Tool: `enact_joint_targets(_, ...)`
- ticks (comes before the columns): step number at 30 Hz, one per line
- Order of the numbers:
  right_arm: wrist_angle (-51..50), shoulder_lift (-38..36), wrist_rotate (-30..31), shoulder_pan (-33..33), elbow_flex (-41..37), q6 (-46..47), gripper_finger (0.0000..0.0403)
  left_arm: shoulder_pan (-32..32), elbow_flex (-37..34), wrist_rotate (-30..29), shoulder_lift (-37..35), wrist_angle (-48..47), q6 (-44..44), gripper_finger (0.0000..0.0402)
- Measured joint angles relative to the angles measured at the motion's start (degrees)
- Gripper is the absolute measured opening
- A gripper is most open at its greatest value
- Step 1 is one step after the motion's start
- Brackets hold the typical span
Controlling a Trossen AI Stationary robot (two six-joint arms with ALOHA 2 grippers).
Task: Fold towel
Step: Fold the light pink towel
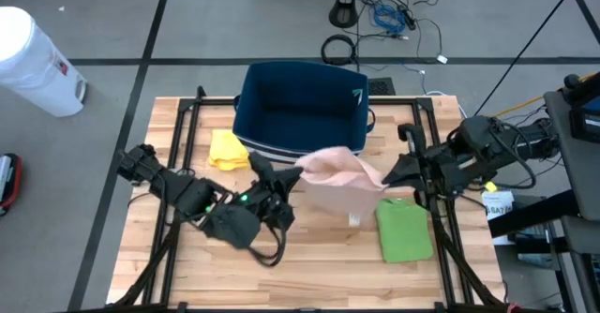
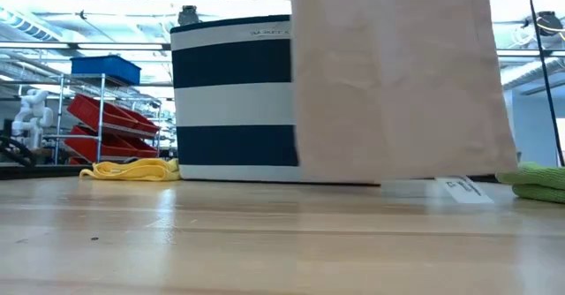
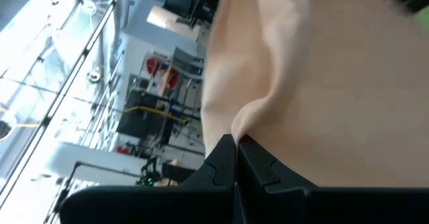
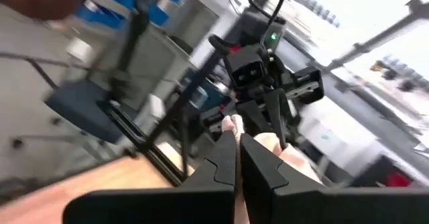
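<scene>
Right now, towel: pink towel [image 1: 339,174] held up above the wooden surface [image 1: 309,266], hanging in front of the striped bin [image 1: 300,111]
Left gripper [image 1: 298,167]: clamped on one towel corner
Right gripper [image 1: 384,176]: clamped on the other corner
Nearby: yellow cloth [image 1: 228,150], green cloth [image 1: 405,231] lying flat

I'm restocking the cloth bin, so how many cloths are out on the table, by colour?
Pink towel, held up by the left gripper and right gripper: 1
Yellow cloth, beside the striped bin: 1
Green cloth, folded: 1
Total: 3 cloths
</scene>
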Motion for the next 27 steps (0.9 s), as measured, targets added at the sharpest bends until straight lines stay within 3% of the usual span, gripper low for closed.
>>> enact_joint_targets(5, -1.6, 0.0, -8.8, 0.7, 0.0, 4.7, 0.0, -4.0, 0.0, 0.0, 0.0, 0.2, -1.0, 0.0)
enact_joint_targets(17, 2.4, 4.2, -18.9, 6.0, 0.0, 6.1, 0.0, -13.0, 0.0, 1.5, 0.1, 3.4, -2.9, 0.0)
enact_joint_targets(21, 3.4, 4.3, -17.2, 6.4, 0.0, 3.4, 0.0, -13.2, 0.0, 1.0, 0.1, 6.8, 1.4, 0.0)
enact_joint_targets(27, -7.7, 4.6, -3.6, 3.0, 0.0, 0.3, 0.0, -7.8, -0.2, 0.0, 0.0, -3.4, -5.5, 0.0)
